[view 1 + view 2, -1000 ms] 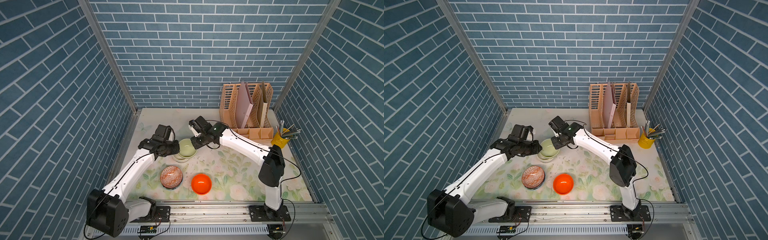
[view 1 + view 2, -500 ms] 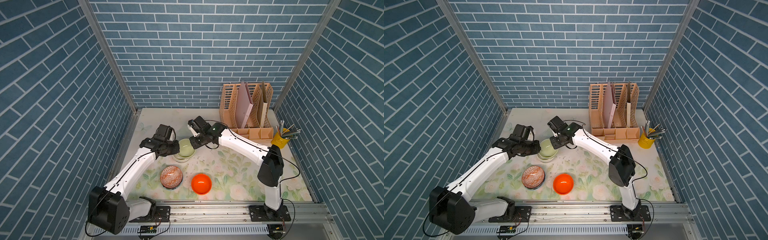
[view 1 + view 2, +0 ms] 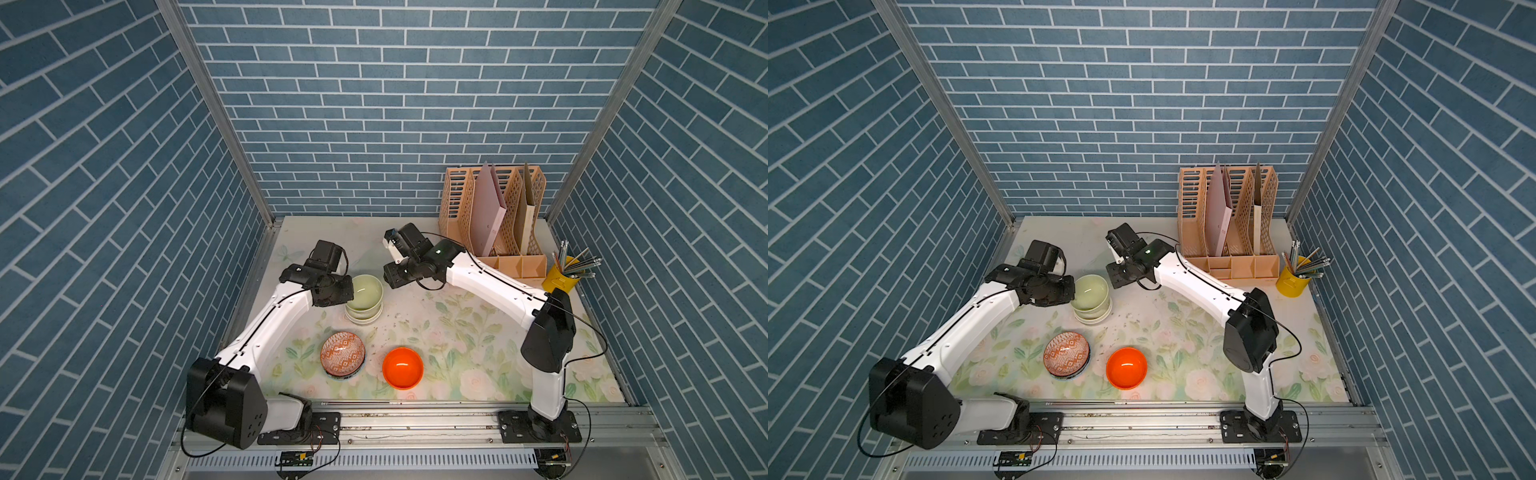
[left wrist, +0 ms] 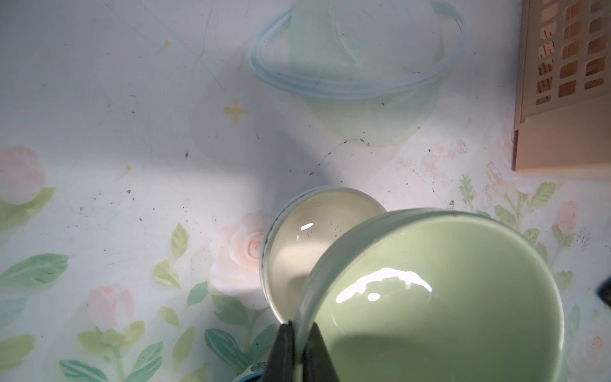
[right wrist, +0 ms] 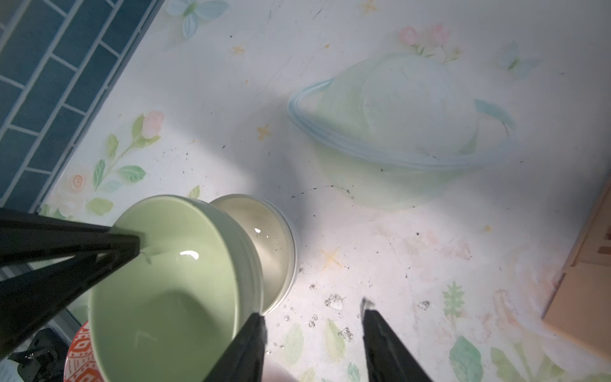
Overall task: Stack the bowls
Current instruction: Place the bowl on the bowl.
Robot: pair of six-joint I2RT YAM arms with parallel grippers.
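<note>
My left end effector (image 4: 299, 334) is clenched on the rim of the pale green bowl (image 4: 446, 297). The bowl hangs tilted, partly over the cream bowl (image 4: 304, 251) on the desk (image 4: 132, 115). My right end effector (image 5: 312, 314) stands released and empty, just beside that rim. I judge I'm mid-nesting, so next I level, centre, lower and let go. The red-orange patterned bowl (image 3: 343, 353) and orange bowl (image 3: 402, 368) sit apart.

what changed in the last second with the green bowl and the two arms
The right fingers opened and let go of the pale green bowl, ending just beside its rim. The left fingers closed on its rim and now hold it tilted over the cream bowl. The patterned bowl, the orange bowl and the pencil cup stayed put.
</note>
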